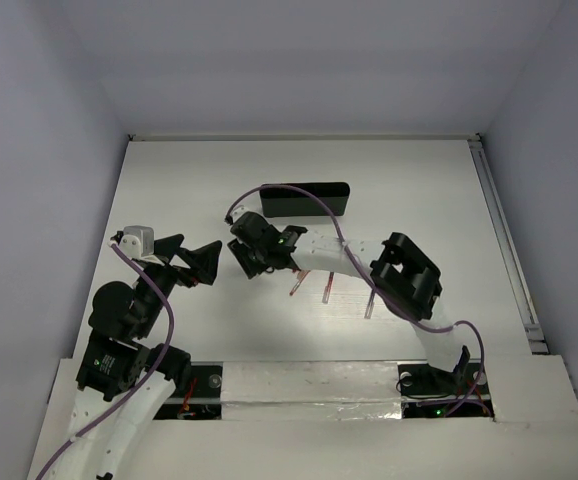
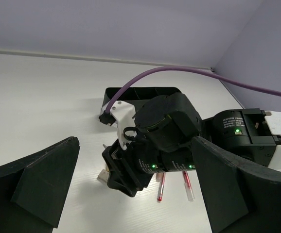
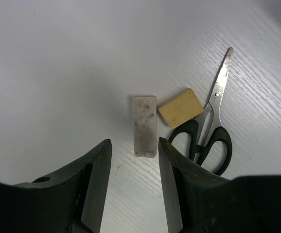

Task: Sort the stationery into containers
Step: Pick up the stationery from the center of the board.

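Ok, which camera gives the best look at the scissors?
The right wrist view: the scissors lie close and sharp on the table, almost whole, beside a yellow eraser. In the top external and left wrist views the right arm covers them.

Lab rig; plain-walled test table [image 1: 419, 180]

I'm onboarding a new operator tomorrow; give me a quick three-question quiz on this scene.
1. True or false: the scissors lie on the table, outside the tray.
2. Which lies nearest the scissors? A white eraser; B beige eraser; C pen.
3. Fill in: the right end effector is ____.
Key: 1 true; 2 B; 3 closing.
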Tool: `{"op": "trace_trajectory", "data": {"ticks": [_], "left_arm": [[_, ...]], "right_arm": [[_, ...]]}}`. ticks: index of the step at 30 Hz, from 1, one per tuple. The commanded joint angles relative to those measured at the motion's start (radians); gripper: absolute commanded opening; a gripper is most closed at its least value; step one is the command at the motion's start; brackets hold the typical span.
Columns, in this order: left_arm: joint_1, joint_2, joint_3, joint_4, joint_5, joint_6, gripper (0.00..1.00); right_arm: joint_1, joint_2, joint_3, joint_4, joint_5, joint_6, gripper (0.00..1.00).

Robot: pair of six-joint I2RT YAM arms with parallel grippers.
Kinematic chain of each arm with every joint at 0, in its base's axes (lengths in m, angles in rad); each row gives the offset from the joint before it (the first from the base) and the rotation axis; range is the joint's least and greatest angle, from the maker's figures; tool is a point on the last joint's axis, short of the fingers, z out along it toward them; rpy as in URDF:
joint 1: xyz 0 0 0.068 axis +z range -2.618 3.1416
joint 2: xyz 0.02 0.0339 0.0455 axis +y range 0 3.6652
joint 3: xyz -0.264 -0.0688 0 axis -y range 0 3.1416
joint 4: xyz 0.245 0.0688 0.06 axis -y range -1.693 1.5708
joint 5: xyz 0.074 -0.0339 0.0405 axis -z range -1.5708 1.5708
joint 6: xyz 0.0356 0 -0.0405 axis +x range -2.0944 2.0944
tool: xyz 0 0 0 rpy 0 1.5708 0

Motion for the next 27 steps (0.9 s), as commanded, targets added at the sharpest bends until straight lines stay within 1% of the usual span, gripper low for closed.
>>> {"op": "trace_trajectory", "data": {"ticks": [1,12,16,19,20,21,24,26,27], "left_arm": [[0.005,-0.013,0.013,0.049,0.013,-0.001,0.99],[0.005,-0.005,0.011,0.050,0.019,0.001,0.99],[0.005,-0.006,0.013,0.052,0.020,-0.001,0.99],[0.005,-0.008,0.011,0.052,0.020,0.001,0.99],[0.005,-0.008,0.011,0.052,0.020,0.001,0.99],[0.005,-0.009,0.011,0.050,0.020,0.001,0.99],[0.005,-0.011,0.011,0.052,0.020,-0.001,0.99],[0.005,-0.011,0.011,0.052,0.020,0.001,0.99],[0.005,-0.011,0.011,0.052,0.020,0.001,0.99]], "right_arm": [[0.002,0.031,0.046,-0.004,0.007,-0.008,0.49],[0.002,0.071,0.058,-0.011,-0.008,-0.014,0.45],[0.002,0.088,0.073,-0.010,-0.023,-0.020,0.41],[0.002,0.091,0.075,-0.013,-0.014,-0.012,0.32],[0.002,0.079,0.069,-0.001,-0.011,-0.009,0.28],[0.002,0.068,0.063,0.005,-0.008,-0.008,0.27],[0.002,0.009,0.035,0.039,-0.017,-0.003,0.26],[0.002,-0.039,-0.006,0.096,-0.042,-0.009,0.24],[0.002,-0.089,-0.019,0.111,-0.053,-0.012,0.24]]}}
